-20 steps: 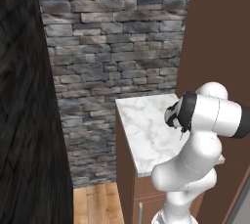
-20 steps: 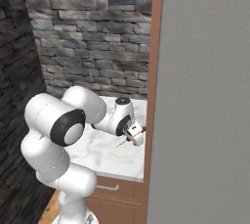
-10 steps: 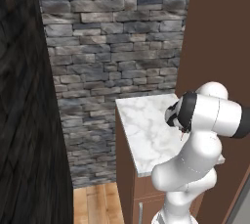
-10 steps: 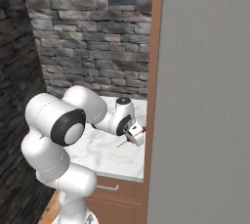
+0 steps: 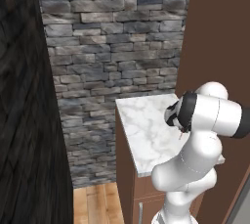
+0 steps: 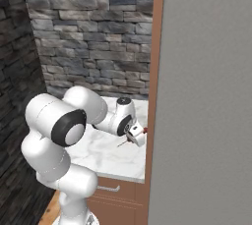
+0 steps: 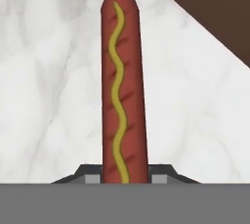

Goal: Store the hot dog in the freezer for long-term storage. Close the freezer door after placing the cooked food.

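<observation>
At the bottom centre of the hand view, the gripper point(image 7: 125, 175), spread a second ago, now pinches the hot dog point(image 7: 122, 91) over the marble counter point(image 7: 44, 115).

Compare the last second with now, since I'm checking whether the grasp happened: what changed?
The gripper closed: its jaws, open a second ago, are now shut on the hot dog, which lies along the marble counter. The arm kept its reaching pose over the counter, and the base views look unchanged.
</observation>
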